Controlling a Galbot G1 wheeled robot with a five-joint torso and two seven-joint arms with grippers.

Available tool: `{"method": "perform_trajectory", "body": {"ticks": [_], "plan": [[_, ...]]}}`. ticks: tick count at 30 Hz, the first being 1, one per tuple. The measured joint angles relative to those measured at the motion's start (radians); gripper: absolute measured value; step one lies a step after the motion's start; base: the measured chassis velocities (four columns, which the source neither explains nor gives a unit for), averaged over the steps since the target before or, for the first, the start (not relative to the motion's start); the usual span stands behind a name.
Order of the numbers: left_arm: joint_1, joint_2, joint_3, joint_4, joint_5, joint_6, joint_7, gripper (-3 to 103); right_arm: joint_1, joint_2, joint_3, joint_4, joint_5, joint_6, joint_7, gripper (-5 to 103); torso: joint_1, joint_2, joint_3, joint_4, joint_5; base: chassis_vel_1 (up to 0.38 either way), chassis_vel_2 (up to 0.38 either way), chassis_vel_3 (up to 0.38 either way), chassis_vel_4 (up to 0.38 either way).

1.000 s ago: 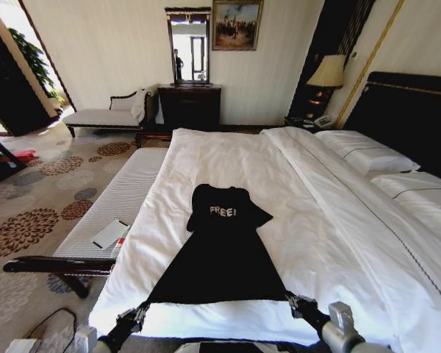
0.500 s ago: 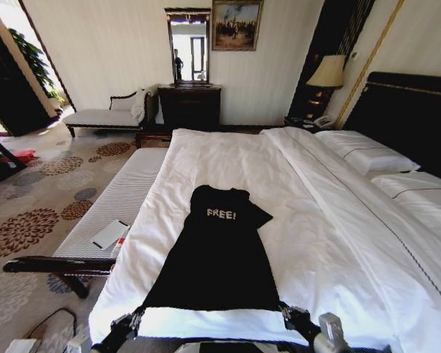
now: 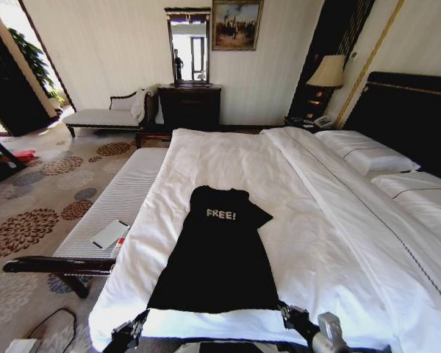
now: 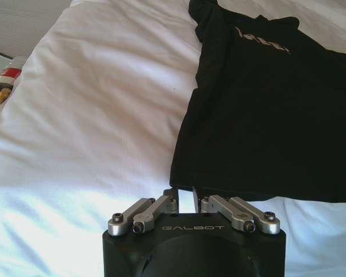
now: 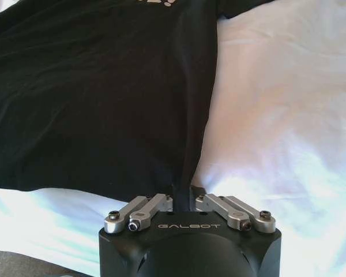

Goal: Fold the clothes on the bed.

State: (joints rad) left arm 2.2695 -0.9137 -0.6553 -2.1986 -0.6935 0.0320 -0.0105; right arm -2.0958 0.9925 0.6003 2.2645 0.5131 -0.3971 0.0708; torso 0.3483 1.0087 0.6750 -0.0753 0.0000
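Black fabric lies flat on the white bed [image 3: 228, 162]: the short-sleeved top [image 3: 217, 257] with white lettering is spread near the bed's near edge, its hem toward the robot and its neck toward the far side. In the head view the left claw [image 3: 137, 321] stands at the hem's left corner and the right claw [image 3: 288, 315] at the hem's right corner, both low at the bed's near edge.

In the left wrist view the left claw [image 4: 185, 194] has its fingers slightly parted, letting go of the hem corner of the top [image 4: 265, 109] above the white duvet.

In the right wrist view the right claw [image 5: 182, 190] is also slightly open, letting go of the other hem corner of the top [image 5: 98, 98].
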Motion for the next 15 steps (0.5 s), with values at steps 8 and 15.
{"method": "perform_trajectory", "body": {"ticks": [8,15], "plan": [[-0.012,-0.035,0.005,-0.016,0.046,-0.021,-0.016,54,0.046,-0.042,0.101,0.051,0.121,-0.013,0.029,47,0.000,0.000,0.000,0.0001,0.0000,0.000,0.000,0.000,0.000],[-0.088,-0.071,-0.004,-0.029,0.042,-0.016,-0.037,77,0.220,-0.099,0.148,0.035,0.370,-0.016,0.074,69,0.000,0.000,0.000,0.0001,0.0001,0.000,0.000,0.000,0.000]]}}
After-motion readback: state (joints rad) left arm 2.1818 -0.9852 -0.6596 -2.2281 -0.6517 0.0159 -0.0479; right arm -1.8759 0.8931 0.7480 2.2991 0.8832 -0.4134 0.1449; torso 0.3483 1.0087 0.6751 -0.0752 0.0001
